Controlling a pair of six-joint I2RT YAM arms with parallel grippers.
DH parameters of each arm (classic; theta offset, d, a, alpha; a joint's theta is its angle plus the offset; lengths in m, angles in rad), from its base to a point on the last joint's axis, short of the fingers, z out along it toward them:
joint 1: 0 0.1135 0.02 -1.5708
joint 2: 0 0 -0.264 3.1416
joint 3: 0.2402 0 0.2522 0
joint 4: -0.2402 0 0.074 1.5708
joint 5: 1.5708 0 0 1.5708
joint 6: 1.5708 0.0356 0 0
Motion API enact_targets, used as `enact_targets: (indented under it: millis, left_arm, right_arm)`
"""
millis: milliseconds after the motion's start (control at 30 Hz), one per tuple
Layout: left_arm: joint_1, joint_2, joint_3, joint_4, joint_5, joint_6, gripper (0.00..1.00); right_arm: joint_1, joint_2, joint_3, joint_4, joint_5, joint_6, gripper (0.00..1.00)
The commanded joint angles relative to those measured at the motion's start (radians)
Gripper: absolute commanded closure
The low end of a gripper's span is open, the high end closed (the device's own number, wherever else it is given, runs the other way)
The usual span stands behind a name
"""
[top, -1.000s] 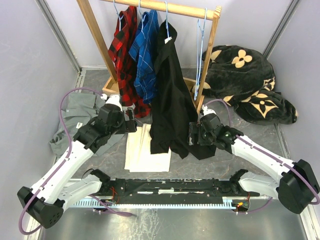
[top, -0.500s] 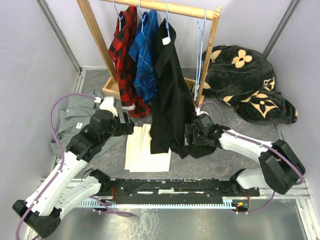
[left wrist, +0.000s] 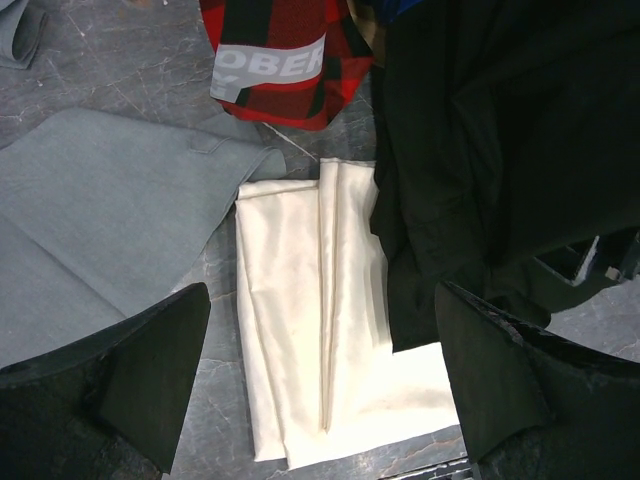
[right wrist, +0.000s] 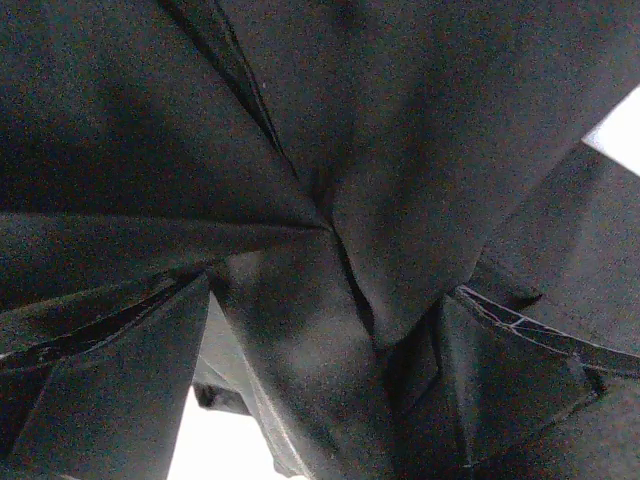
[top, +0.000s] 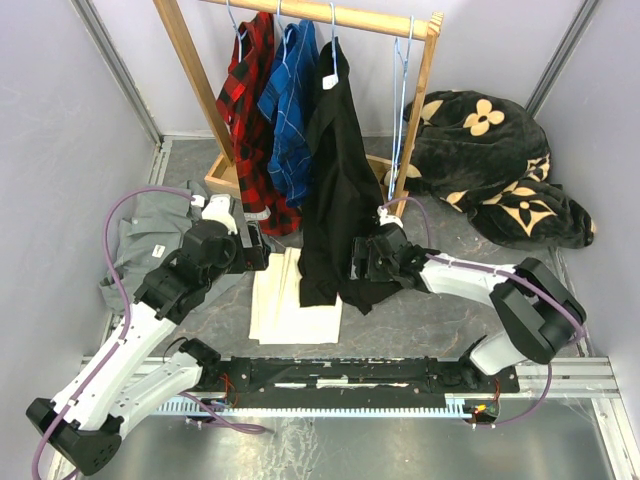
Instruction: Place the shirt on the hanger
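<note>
While the black soft-fabric shirt hangs from the thin light-blue wire hanger on the far wooden rack, the right gripper, grip unreadable in its hem, could drag it off; left gripper gapes wide.

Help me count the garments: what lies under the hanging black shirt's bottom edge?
A folded cream cloth lies on the table there. The black shirt drapes over one long edge of it, hiding that part. Whether anything else sits beneath the shirt cannot be seen.
</note>
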State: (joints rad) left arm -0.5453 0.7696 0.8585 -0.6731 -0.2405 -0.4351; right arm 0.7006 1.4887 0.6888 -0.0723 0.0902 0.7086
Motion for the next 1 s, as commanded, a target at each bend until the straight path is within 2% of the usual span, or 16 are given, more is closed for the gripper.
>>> enact_targets:
  millis: [0, 233, 333, 400, 667, 767, 967]
  left_arm:
    - [0.004, -0.001, -0.001, 0.052, 0.012, 0.040, 0.01]
    - [0.004, 0.001, -0.002, 0.050, 0.003, 0.036, 0.01]
    - [0.003, 0.001, -0.001, 0.047, 0.000, 0.035, 0.01]
    - [0.004, 0.001, 0.000, 0.046, -0.003, 0.035, 0.01]
    - [0.003, 0.007, -0.002, 0.046, -0.003, 0.034, 0.00]
    - [0.004, 0.012, 0.000, 0.047, 0.000, 0.035, 0.00]
    - [0.004, 0.011, -0.001, 0.045, -0.006, 0.034, 0.00]
  right_arm:
    - [0.005, 0.086, 0.037, 0.101, 0.022, 0.107, 0.09]
    - [0.004, 0.199, 0.140, 0.277, 0.004, 0.189, 0.53]
    - [0.004, 0.230, 0.193, 0.348, -0.009, 0.190, 0.76]
    - [0.004, 0.239, 0.239, 0.352, 0.010, 0.183, 0.86]
    - [-0.001, 0.239, 0.429, 0.203, 0.165, 0.059, 0.91]
    - [-0.022, 0.277, 0.491, 0.203, 0.180, 0.021, 0.96]
    - [-0.082, 0.392, 0.616, 0.259, 0.200, -0.020, 1.00]
